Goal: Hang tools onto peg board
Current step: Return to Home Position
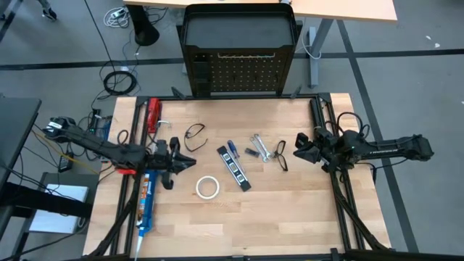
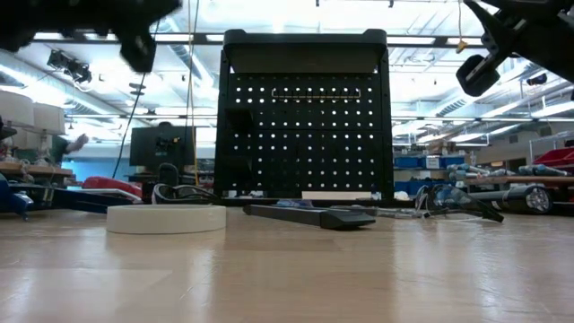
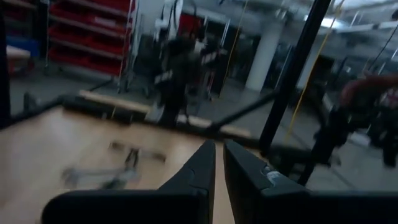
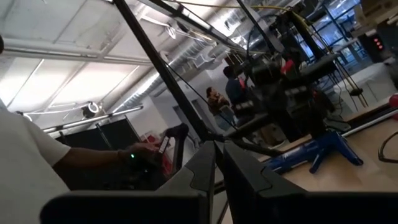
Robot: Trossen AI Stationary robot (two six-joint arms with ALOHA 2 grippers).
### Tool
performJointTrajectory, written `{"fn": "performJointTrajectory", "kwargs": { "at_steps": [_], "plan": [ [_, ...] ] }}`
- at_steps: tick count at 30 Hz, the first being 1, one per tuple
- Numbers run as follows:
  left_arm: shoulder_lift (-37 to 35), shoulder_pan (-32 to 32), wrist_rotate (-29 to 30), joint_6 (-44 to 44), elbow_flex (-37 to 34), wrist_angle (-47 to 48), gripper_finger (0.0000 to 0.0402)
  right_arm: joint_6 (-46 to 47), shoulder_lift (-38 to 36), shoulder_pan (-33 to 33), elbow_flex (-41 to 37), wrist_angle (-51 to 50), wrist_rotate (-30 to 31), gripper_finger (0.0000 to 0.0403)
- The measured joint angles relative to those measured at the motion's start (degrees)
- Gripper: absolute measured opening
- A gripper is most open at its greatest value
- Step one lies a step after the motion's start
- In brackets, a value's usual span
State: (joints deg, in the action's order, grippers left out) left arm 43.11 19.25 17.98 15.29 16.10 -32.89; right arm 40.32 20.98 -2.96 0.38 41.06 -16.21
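Observation:
The peg board (image 1: 239, 72) stands upright at the table's far edge, also in the low view (image 2: 305, 126). The tools lie flat on the table: safety glasses (image 1: 196, 134), a blue-handled screwdriver (image 1: 232, 150), a black-and-silver spirit level (image 1: 235, 172), two silver wrenches (image 1: 259, 147), a second pair of glasses (image 1: 281, 156) and a white tape roll (image 1: 207, 187). My left gripper (image 1: 194, 162) hovers shut above the table, left of the tools. My right gripper (image 1: 296, 146) hovers shut to their right, near the second glasses. Each wrist view shows its fingers close together, left (image 3: 219, 163) and right (image 4: 219, 163).
A long blue caulking gun (image 1: 145, 206) lies at the near left under my left arm. A red-handled tool (image 1: 153, 116) lies at the far left. Black frame rails run along the table's left and right sides. People stand in the room beyond the table (image 4: 233, 90).

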Motion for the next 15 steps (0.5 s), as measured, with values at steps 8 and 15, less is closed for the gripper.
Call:
{"fn": "performJointTrajectory", "kwargs": {
  "at_steps": [8,15],
  "plan": [
    [-0.1,0.0,0.0,0.0,-10.5,0.2,0.0037,0.0,-0.5,0.0,0.0,-0.4,0.0,0.0037],
    [-0.3,0.0,0.1,0.0,-15.6,8.2,0.0037,0.0,-5.2,0.0,0.0,-1.5,0.0,0.004]
  ]
}}
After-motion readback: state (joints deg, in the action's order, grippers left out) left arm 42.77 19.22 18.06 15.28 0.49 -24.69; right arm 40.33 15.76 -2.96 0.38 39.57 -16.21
